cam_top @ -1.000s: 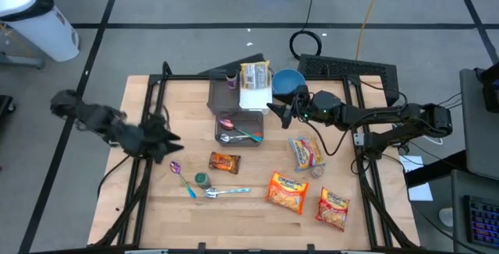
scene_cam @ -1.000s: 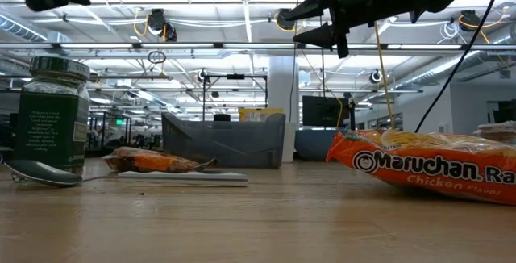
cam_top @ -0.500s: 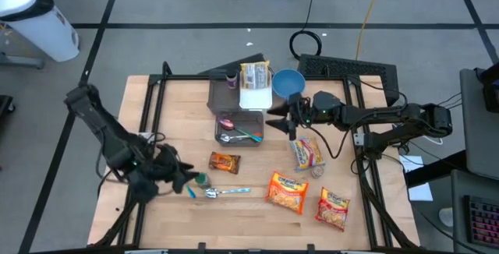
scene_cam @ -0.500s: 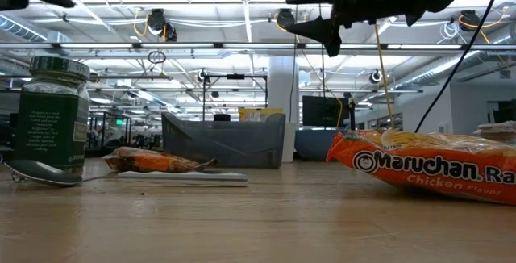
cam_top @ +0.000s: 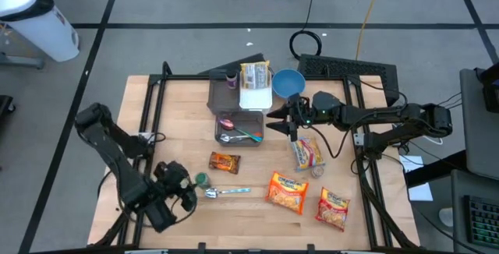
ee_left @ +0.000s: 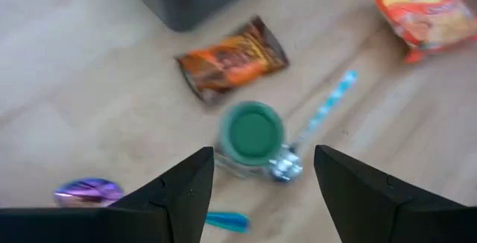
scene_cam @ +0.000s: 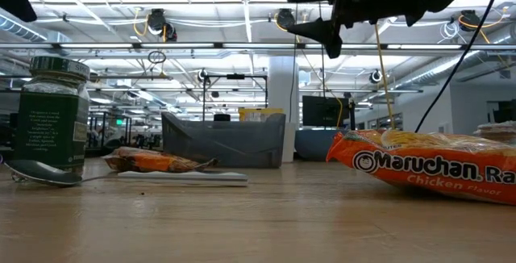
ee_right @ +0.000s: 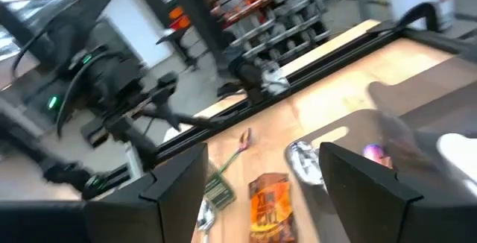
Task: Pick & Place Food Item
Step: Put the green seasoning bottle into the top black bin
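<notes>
Left gripper [cam_top: 181, 194] swings down beside the jar [cam_top: 201, 180], fingers spread and empty; right gripper [cam_top: 279, 116] barely shifts, fingers apart, empty, hovering beside the bin [cam_top: 239, 128].
Snack packet [ee_left: 232, 60] lies flat on the tabletop [cam_top: 187, 141] just beyond the jar, toward the bin; it looks light, soft and crinkly, probably best pinched across its narrow middle.
</notes>
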Action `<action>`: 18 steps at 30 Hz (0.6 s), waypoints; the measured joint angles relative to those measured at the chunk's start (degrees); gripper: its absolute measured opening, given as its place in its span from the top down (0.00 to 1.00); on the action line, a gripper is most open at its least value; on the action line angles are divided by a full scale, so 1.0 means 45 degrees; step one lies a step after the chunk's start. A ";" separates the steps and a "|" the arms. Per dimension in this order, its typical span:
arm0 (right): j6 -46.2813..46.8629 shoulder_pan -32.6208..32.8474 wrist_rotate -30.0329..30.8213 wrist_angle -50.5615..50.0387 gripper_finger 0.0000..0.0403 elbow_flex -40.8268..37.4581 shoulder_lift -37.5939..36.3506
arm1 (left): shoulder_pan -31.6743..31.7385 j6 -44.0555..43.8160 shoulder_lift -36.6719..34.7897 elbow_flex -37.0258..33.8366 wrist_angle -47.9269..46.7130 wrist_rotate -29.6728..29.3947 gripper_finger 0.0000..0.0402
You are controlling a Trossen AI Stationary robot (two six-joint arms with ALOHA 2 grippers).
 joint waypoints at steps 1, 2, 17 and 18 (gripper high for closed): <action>0.0048 0.0032 0.0293 0.0014 0.37 0.0000 0.0000 | -0.0207 -0.0397 0.0251 0.0092 -0.0386 -0.0234 0.40; 0.0081 0.0089 0.0632 0.0012 0.37 0.0000 0.0000 | -0.0432 -0.0773 0.0444 0.0102 -0.0588 -0.0459 0.40; 0.0846 0.1659 0.6376 0.0592 0.37 0.0000 0.0000 | -0.4197 -0.6805 0.1299 -0.2004 -0.1176 -0.1524 0.40; 0.0931 0.1689 0.6472 0.0593 0.37 0.0000 0.0000 | -0.4311 -0.6861 0.1299 -0.2062 -0.1163 -0.1462 0.40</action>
